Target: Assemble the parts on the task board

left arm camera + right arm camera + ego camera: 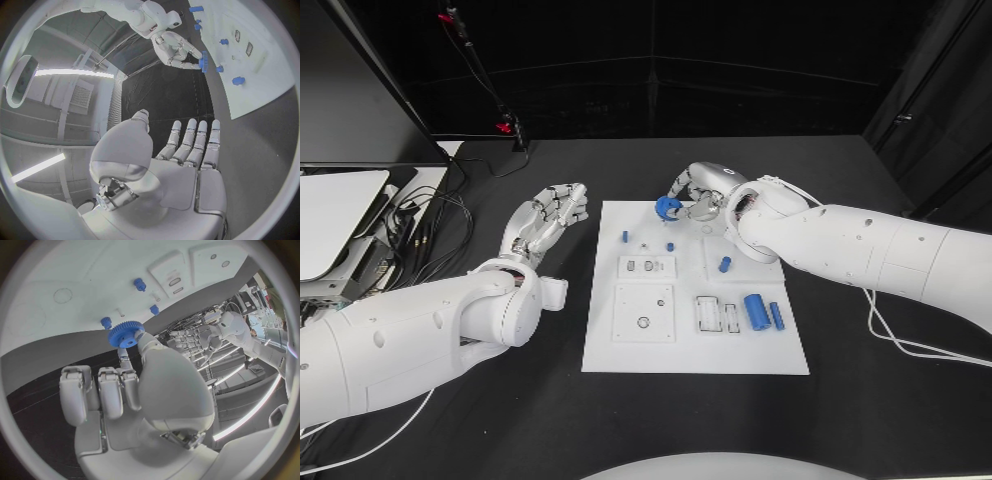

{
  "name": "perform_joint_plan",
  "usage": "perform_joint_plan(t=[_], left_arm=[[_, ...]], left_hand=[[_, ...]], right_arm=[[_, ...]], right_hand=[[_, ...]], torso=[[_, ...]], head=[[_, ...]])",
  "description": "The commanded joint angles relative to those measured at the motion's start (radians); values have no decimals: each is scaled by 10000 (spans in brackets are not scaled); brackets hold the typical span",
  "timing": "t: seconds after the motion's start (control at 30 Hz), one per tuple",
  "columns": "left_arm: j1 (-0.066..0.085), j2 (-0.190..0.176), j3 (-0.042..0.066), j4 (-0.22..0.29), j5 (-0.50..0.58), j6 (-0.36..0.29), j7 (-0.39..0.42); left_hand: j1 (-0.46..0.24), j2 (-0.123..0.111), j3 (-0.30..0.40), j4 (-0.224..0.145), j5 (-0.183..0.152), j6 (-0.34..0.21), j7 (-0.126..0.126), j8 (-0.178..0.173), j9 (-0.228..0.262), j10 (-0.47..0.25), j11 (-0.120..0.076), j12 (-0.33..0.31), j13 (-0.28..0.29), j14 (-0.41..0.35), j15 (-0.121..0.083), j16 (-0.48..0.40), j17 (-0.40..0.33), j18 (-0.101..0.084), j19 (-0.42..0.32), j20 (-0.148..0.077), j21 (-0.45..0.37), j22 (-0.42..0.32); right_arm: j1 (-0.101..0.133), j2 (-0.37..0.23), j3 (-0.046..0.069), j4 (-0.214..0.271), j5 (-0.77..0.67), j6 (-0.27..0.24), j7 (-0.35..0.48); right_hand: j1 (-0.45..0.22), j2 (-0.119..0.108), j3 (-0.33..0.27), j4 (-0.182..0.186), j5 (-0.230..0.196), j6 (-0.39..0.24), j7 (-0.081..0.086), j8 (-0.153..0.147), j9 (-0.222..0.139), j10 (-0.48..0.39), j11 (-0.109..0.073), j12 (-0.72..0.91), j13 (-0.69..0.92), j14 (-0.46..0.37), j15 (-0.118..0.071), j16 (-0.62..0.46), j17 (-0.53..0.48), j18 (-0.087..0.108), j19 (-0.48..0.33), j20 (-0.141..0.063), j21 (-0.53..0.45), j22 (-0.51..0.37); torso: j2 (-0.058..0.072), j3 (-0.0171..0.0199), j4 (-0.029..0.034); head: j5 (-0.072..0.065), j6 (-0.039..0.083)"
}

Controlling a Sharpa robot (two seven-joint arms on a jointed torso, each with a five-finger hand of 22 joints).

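Right hand (697, 195) pinching a small blue toothed plastic gear (125, 334) above the flat white task board (632, 355), left hand (548, 215) spread empty beside it: gear-placing step, next presumably requiring alignment over a blue peg (139, 284).

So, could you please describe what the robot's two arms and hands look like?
Both arms are smooth, rounded white shells with bulky joints. The left arm and right arm each end in a mostly white many-fingered hand: the left hand and right hand. Pale segmented fingers show dark joint seams. A thin white cable trails by the right arm.
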Motion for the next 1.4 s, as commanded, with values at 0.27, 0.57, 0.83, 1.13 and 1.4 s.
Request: perform_joint_plan(t=[0.27,0.57,0.83,1.13,1.4], left_arm=[[18,-2,10,13,-64,70,2241],[18,6,10,-2,-64,76,2229],[17,10,10,-18,-64,71,2216],[17,12,10,-18,-63,72,2206],[17,9,10,-4,-63,73,2206]], left_hand=[[70,66,-58,-14,36,-17,1545,49,-9,66,24,60,-13,69,-2,-10,-10,97,28,12,63,10],[74,70,-65,-14,39,-16,1545,50,-14,70,24,61,-13,72,-2,-9,-9,95,32,12,68,13],[76,73,-68,-13,40,-16,1545,51,-16,72,24,62,-13,73,-2,-9,-9,95,26,12,66,10],[76,73,-68,-13,40,-16,1545,51,-16,72,24,62,-13,73,-2,-9,-9,95,26,12,66,10],[82,81,-73,-13,44,-16,1545,52,-20,75,23,63,-13,76,-2,-8,-9,93,29,11,71,12]], right_arm=[[9,474,8,-620,-433,516,-67],[-29,687,6,-945,-514,852,-148],[-90,909,5,-1188,-525,959,-108],[-119,1025,5,-1286,-527,991,-81],[-147,1159,4,-1468,-488,1073,-119]], right_hand=[[84,-21,26,-57,12,375,-296,9,-10,1041,52,25,2633,1059,46,25,2631,-73,1025,56,33,2634],[70,-42,24,-73,-14,380,-288,-42,-28,1041,61,25,2633,1059,54,25,2631,-73,1025,65,33,2634],[60,-50,22,-77,-27,384,-288,-63,-35,1041,63,25,2633,1059,58,25,2631,-73,1025,69,33,2634],[60,-50,22,-77,-27,384,-288,-63,-35,1041,63,25,2633,1059,58,25,2631,-73,1025,69,33,2634],[62,-45,29,-85,-31,386,-290,-81,-41,1041,62,25,2633,1059,61,25,2631,-73,1025,72,33,2634]], torso=[[-4,-6,-30],[-7,5,-40],[-3,7,-34],[0,-9,-23],[-5,-2,-25]], head=[[80,-26],[79,-50],[82,-57],[72,-82],[84,-83]])
